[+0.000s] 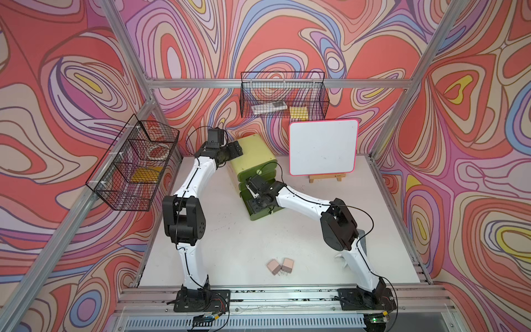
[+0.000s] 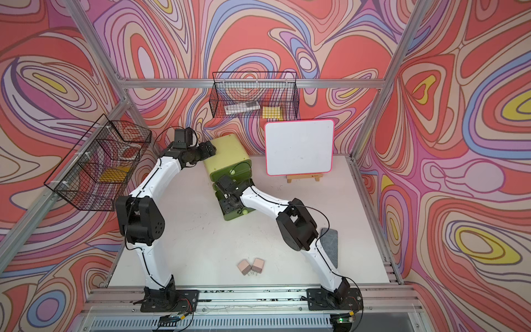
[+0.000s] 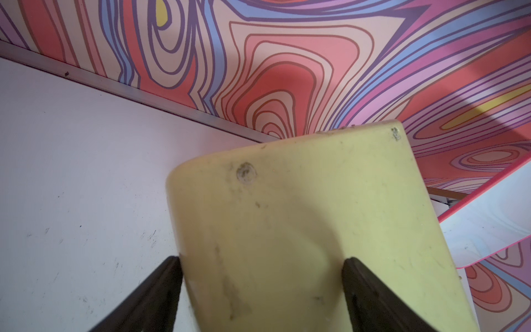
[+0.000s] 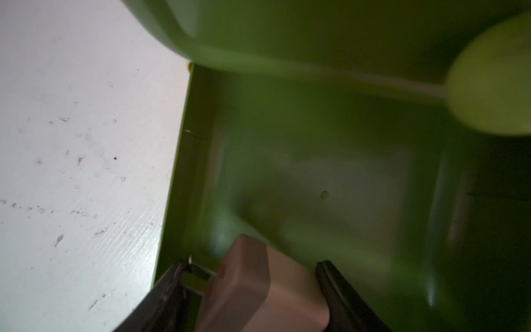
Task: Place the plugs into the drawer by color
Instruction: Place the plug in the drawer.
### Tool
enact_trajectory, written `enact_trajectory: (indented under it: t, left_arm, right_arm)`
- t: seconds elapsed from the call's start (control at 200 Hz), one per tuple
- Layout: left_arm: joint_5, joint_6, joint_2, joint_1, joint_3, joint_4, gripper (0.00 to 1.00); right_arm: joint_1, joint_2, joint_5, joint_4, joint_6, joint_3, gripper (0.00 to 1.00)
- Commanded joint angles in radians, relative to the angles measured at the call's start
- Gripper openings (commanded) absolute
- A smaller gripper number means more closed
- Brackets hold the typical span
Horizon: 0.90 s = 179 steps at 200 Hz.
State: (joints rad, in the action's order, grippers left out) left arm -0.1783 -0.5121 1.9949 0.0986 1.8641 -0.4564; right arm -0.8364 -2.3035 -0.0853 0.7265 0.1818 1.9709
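Two beige plugs [image 1: 273, 266] [image 1: 287, 264] lie near the desk's [image 1: 244, 244] front edge; right gripper [image 4: 253, 267] pinches a third plug [image 4: 258, 290], likely light, hard, slick, by its body over the open drawer [image 4: 344, 186]; left gripper [image 3: 261, 260] clasps the chest [image 3: 287, 215].

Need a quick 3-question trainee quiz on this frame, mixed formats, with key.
1. True or false: the right gripper is empty.
2. How many beige plugs lie loose on the table? A) one B) two C) three
3. Fill in: the left gripper clamps the yellow chest while its ___ drawer stands open.
Key: 1. False: it holds a beige plug over the open drawer. 2. B. 3. bottom.
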Motion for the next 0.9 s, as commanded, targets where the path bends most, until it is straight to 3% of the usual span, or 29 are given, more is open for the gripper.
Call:
enact_trajectory:
  t: [0.0,0.581,0.891]
  left_arm:
    - [0.018,0.052,0.054,0.021,-0.05,-0.222,0.86]
    - [0.032,0.061,0.063,0.018,-0.04,-0.234,0.86]
    - [0.019,0.055,0.054,0.018,-0.05,-0.225,0.86]
  right_arm:
    - [0.004,-0.017,0.062,-0.017,-0.009,0.006,0.46]
    - [0.011,0.032,0.096,-0.086,-0.039,-0.053,0.73]
    - [0.015,0.089,0.076,-0.064,-0.05,-0.055,0.79]
